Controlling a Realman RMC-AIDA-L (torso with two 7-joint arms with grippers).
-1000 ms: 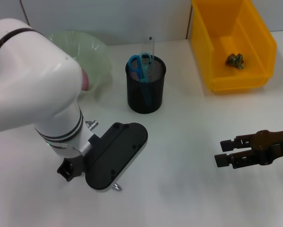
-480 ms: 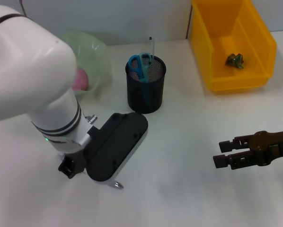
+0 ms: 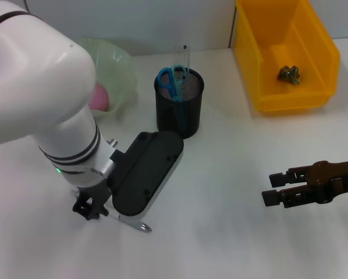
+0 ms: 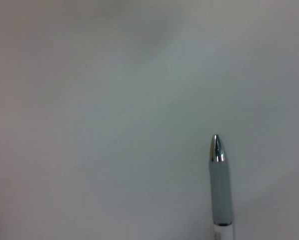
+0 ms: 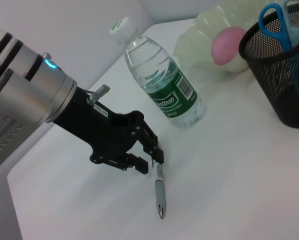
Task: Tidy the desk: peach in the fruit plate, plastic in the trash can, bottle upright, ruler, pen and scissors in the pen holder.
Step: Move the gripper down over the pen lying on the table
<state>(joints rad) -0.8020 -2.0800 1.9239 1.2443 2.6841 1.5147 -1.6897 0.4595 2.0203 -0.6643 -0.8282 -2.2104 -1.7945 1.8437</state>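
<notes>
Working the pen step now: my left gripper (image 5: 147,159) is down at the desk (image 3: 232,174), fingers just above the rear end of the pen (image 5: 159,192), whose metal tip points away across the white top. From the head view the pen holder (image 3: 178,104) sits at about one o'clock of that wrist, close by, with the scissors (image 3: 169,81) and ruler (image 3: 181,58) already in it. Next, I judge, comes a grip, a lift, a tilt to vertical, and a drop between those two. The bottle (image 5: 164,82) stands upright just behind the gripper, easy to knock. Peach (image 5: 228,45) lies in the fruit plate (image 3: 124,64); plastic (image 3: 289,74) in the trash can (image 3: 319,52). My right gripper (image 3: 277,189) idles at three o'clock, fingers parted, empty.
</notes>
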